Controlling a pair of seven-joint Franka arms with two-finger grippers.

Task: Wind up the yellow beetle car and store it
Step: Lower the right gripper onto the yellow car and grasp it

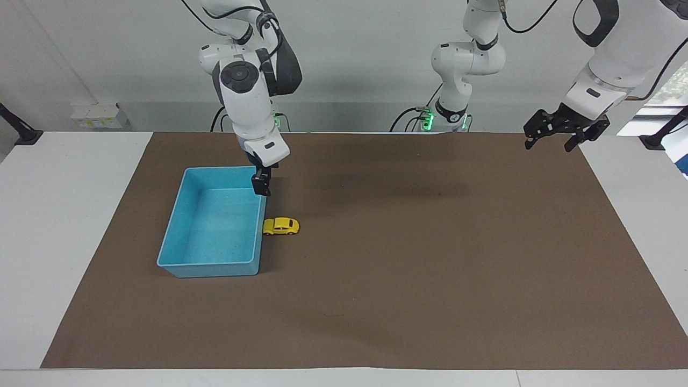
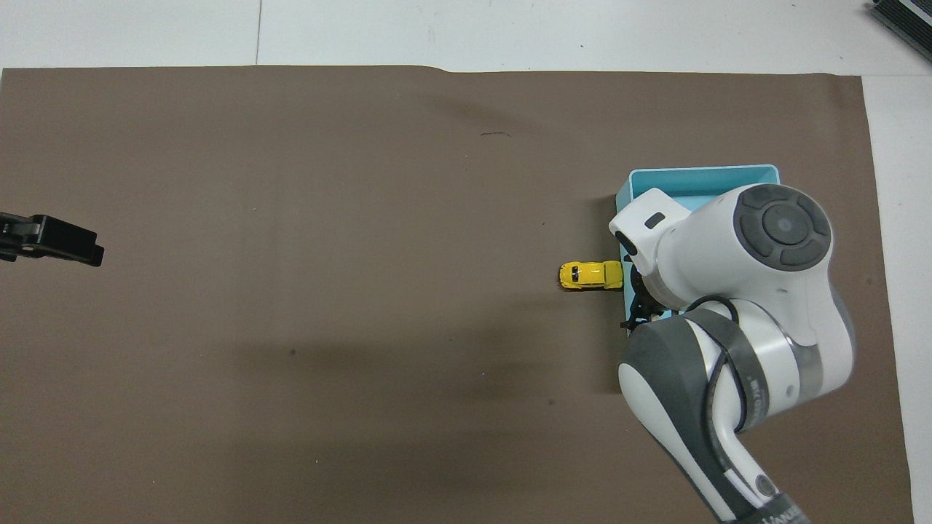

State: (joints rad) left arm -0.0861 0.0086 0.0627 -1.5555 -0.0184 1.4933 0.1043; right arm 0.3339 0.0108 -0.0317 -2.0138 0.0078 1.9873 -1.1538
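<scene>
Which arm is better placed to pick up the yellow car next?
The right. The right gripper hangs open over the tray wall beside the yellow beetle car; the left gripper waits at the left arm's end.

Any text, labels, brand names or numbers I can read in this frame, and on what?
Right arm's lower link: pale lettering on a dark band runs across it in the overhead view, cut by the picture's edge, too small to read.
Yellow beetle car, light-blue tray, brown mat: no markings visible.

A robotics lab, probably. Robot arms (image 1: 247,102) are mounted along one edge of a white worktop (image 1: 64,226) under a brown mat (image 1: 430,269). Beside the arms, cables (image 1: 408,115) trail against a plain grey wall (image 1: 349,54).
</scene>
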